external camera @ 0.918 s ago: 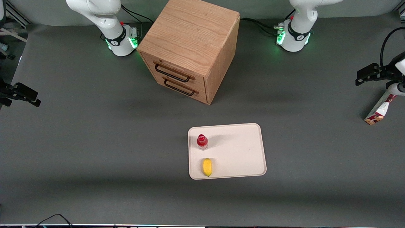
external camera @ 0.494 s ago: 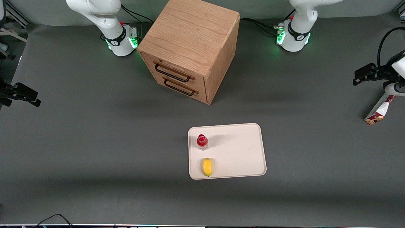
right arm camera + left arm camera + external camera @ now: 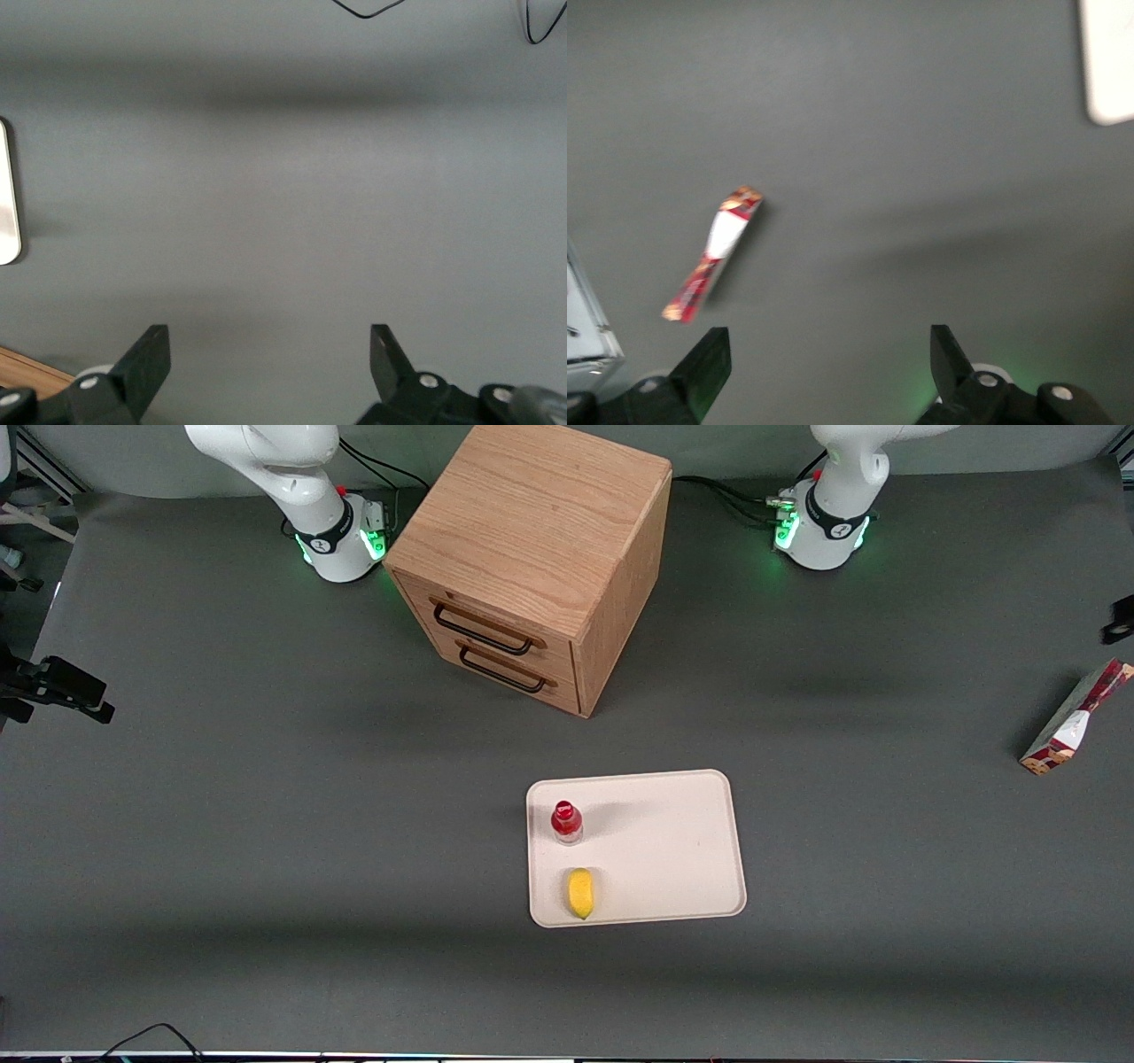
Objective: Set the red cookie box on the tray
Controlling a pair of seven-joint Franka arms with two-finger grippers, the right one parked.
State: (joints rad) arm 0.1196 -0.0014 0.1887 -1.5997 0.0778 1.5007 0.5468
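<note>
The red cookie box [image 3: 1072,719] stands tilted on its edge on the grey table, toward the working arm's end. It also shows in the left wrist view [image 3: 713,252], small and well apart from the fingers. The cream-white tray [image 3: 664,841] lies near the table's middle, nearer to the front camera than the cabinet; one corner shows in the left wrist view [image 3: 1107,62]. My left gripper [image 3: 828,335] is open and empty, high above bare table beside the box. In the front view only a dark piece of its wrist [image 3: 1120,620] shows at the frame's edge.
A wooden drawer cabinet [image 3: 532,540] with two closed drawers stands between the arm bases. On the tray stand a small red-capped bottle [image 3: 566,821] and a yellow fruit [image 3: 580,892], both along the edge toward the parked arm.
My left gripper has drawn away from the box's upper end and almost out of the front view. The box stays where it was.
</note>
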